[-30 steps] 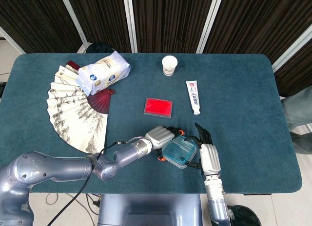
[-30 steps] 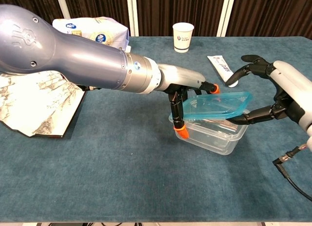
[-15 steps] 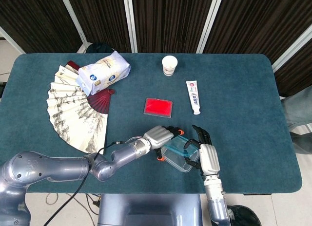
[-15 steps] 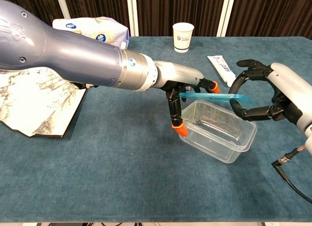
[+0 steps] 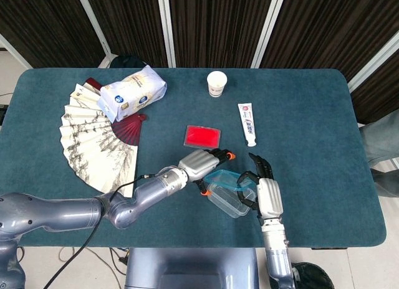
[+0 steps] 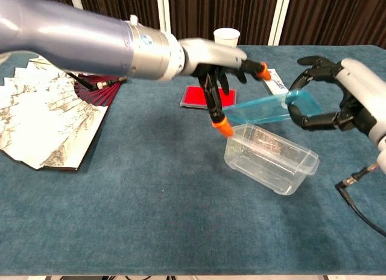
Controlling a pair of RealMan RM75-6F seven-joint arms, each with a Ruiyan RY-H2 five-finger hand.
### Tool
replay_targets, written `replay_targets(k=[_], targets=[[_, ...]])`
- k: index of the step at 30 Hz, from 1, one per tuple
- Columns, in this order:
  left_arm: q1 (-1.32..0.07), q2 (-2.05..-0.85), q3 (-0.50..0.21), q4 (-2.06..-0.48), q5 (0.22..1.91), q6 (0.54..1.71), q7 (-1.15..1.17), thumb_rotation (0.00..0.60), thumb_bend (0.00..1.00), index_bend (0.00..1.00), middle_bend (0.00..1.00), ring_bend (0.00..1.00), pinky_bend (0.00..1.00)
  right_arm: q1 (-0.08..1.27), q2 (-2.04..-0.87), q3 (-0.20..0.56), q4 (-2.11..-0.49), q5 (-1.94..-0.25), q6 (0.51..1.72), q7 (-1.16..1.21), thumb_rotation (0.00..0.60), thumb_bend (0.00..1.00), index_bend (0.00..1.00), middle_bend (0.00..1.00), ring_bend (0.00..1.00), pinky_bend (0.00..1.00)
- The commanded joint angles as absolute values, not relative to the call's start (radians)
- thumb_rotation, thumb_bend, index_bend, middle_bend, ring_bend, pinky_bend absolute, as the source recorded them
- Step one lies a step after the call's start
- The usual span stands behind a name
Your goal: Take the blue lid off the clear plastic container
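Now, left robot hand (image 6: 226, 66): it sits open beside the near-left end of the lid (image 6: 265, 110), orange-tipped fingers (image 6: 221, 126) reaching down past that edge, other fingers spread toward the back of the bench (image 6: 120, 219). My right robot hand (image 6: 338, 99) is curled round the lid's far-right end; whether it truly grips or only cradles that corner I cannot tell from the chest view.

Lid: clear of the container (image 6: 271, 159), hanging in the air above it and toward the back, tilted, right end higher. Long axis runs left to right, spanning from one robot hand to the other. No contact with the rim that I can see.

Container: on the bench just below and in front of the lid, open-topped, skewed, its long axis slanting from near my left fingers toward the right arm.

Judgement: lid is off; what remains is carrying it aside. Right robot hand looks the holder, and free cloth lies to the left of the container.
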State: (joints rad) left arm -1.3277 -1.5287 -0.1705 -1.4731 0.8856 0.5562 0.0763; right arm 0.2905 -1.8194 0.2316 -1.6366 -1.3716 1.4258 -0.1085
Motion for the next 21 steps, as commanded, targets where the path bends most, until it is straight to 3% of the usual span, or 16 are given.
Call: replay_targets(k=[1,21], targets=[[-1.299,-1.493,-0.195,-1.487,0.905,0.592,0.054,0.600,0.00,0.00,0.00,0.04,0.20,0.309,-1.813,0.274,-1.650,-1.366,1.432,-0.112,0.600,0.57,0.61,0.11,0.00,0.00],[-1.122,-1.295,-0.182,-1.619,1.016,0.716,-0.013,0.600,0.00,0.00,0.00,0.04,0.20,0.335,-1.676,0.410,-1.630,-1.230,1.407,-0.195,0.600,0.57,0.61,0.11,0.00,0.00]])
